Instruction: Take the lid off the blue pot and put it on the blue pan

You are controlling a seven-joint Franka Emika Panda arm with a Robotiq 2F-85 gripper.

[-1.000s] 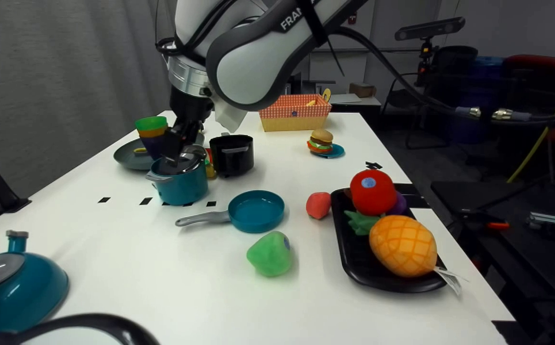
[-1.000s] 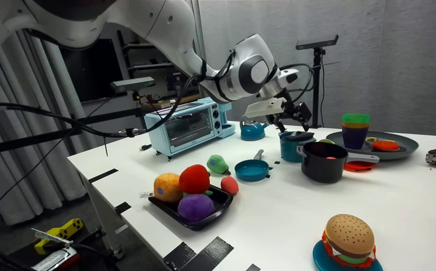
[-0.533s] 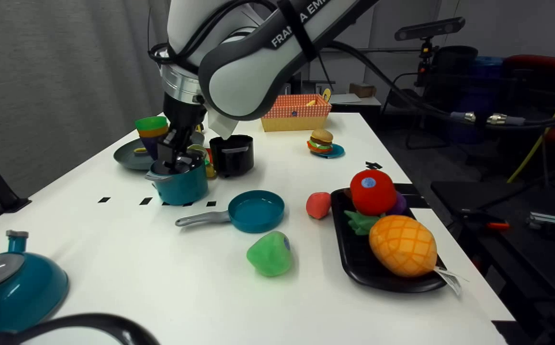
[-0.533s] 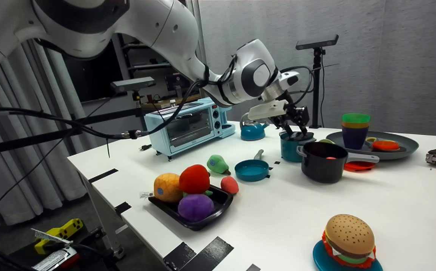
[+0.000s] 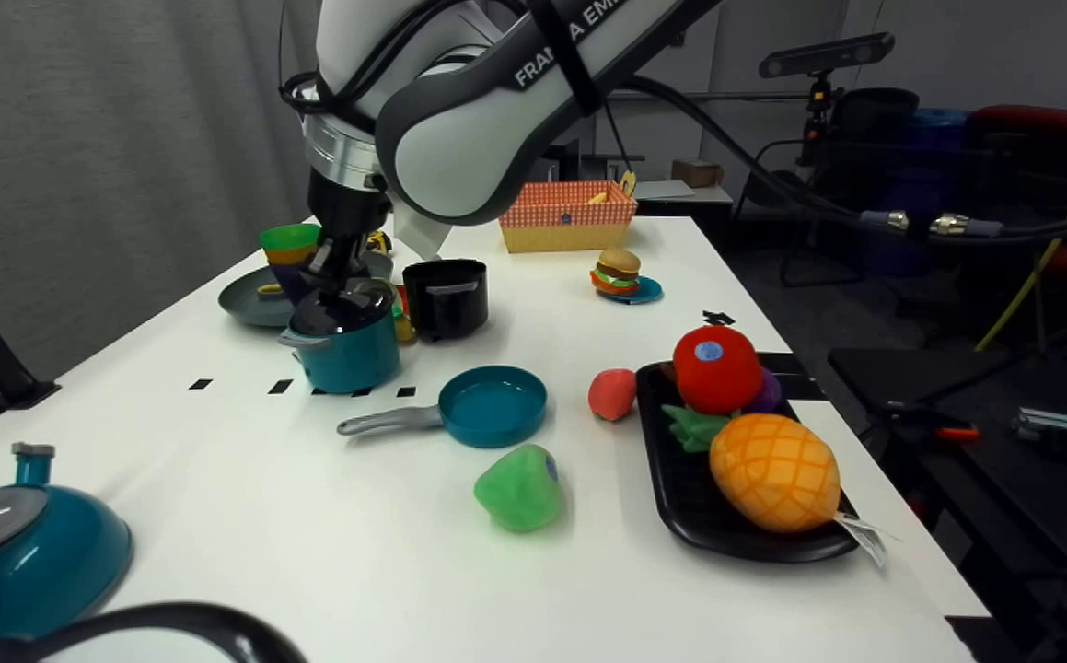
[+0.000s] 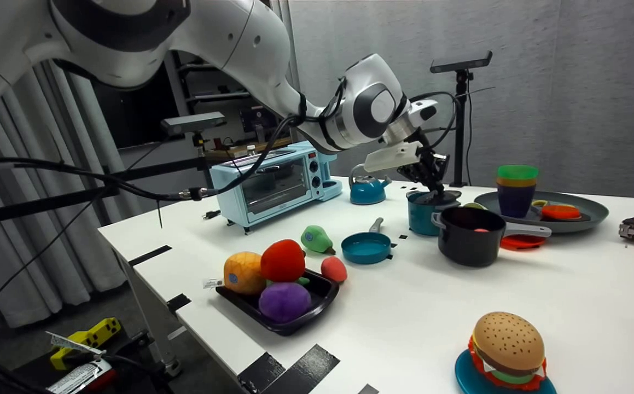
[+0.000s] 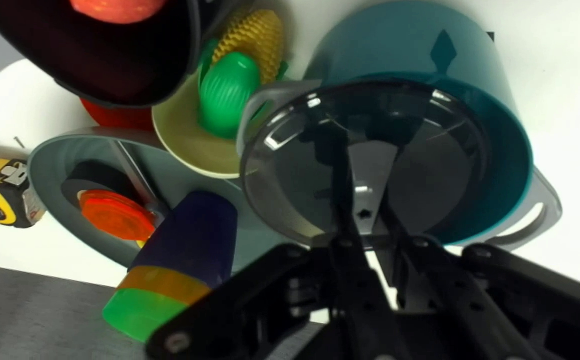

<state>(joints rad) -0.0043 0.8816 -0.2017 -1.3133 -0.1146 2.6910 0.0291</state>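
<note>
In the wrist view, the claw (image 7: 365,215) is clamped on the grey knob (image 7: 372,165) of the lid (image 7: 425,165), one finger on either side. The lid lies off-centre over the blue pot (image 7: 405,45), shifted toward the pale bowl (image 7: 184,135) just beside it, so that a crescent of the pot's teal inner wall shows opposite. Whether the lid touches the rim, I cannot tell.

In an exterior view, more of the lid's dark glass shows above the pot than half a second ago, and the arm (image 5: 459,138) sits a touch higher. The blue pan (image 5: 493,405) rests on the tabletop (image 5: 248,516) near the pot; it, the green toy (image 5: 519,488) and the black tray (image 5: 690,497) have kept their places.

In an exterior view, the claw's two fingers have drawn together low over the pot's mouth; half a second ago they stood parted at the lid, and a second ago they hung higher, spread wide. The black pot (image 6: 467,243), just beside the blue one, the toaster oven (image 6: 278,186), the kettle (image 6: 367,192) and the toy burger (image 6: 508,339) look unchanged.
</note>
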